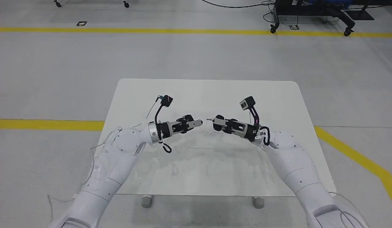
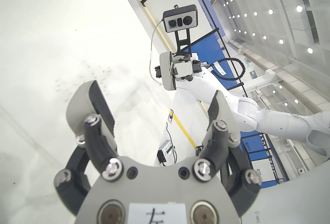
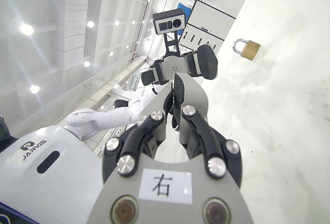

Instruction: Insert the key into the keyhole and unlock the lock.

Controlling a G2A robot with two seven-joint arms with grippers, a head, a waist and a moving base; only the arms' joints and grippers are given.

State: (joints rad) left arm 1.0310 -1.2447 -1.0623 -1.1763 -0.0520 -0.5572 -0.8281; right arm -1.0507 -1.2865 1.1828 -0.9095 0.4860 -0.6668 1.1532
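Both arms hang over the middle of the counter (image 1: 245, 167), tips facing each other and close together. Your left gripper (image 2: 157, 100) has its jaws spread wide with nothing between them. Your right gripper (image 3: 176, 80) has its jaws pressed together. I cannot tell whether a key is pinched in there, so confirm that before you go on.

The padlock (image 3: 247, 49) lies flat on its side on the counter, apart from both grippers. Its shackle looks closed and nothing is holding it. By my reading the job has barely begun, and the step in hand is to get the padlock secured with the left gripper.

- Bring the open left jaws down over the brass body, not the shackle, and close across its two flat faces, where the pads should get the firmest hold.
- Leave the keyhole end sticking out past the pads. Keep the shackle clear too, so it can spring open.
- The body is smooth metal on a smooth counter and will likely slide if one pad touches first, so centre the jaws before you close them.
- Once it is gripped, lift it and turn the keyhole towards the right gripper. Line up the key's axis before you push.
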